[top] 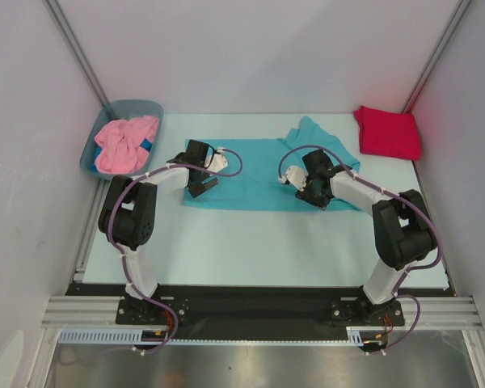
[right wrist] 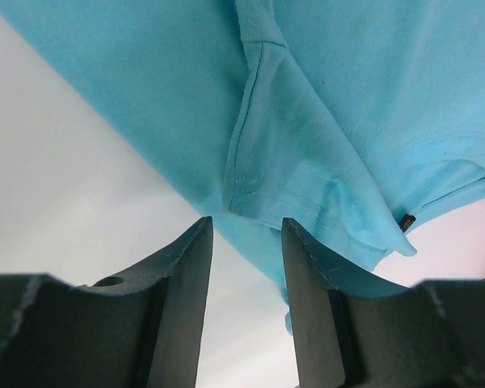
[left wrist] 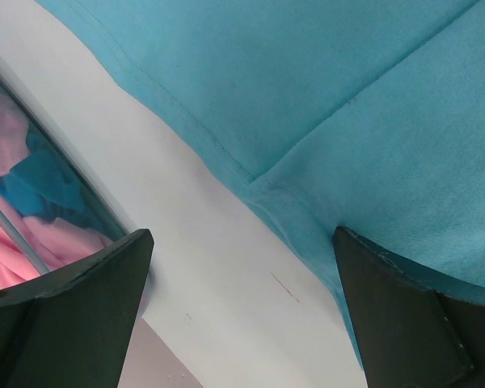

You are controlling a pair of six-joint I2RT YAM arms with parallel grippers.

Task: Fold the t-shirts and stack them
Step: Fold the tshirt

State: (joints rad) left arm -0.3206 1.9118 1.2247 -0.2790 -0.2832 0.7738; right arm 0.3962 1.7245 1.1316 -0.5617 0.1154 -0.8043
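Top external: left hand [top: 200, 187], right hand [top: 316, 197] over turquoise t-shirt [top: 255, 174].

A robot lab test cell — plain white panel walls [top: 267, 48], silver aluminium frame rails [top: 73, 311], pale mint tabletop [top: 250, 242].

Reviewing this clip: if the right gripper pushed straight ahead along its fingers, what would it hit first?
Most likely the turquoise t-shirt, at its seamed fold just ahead of the right gripper. The depth between them is hard to judge from the wrist view.
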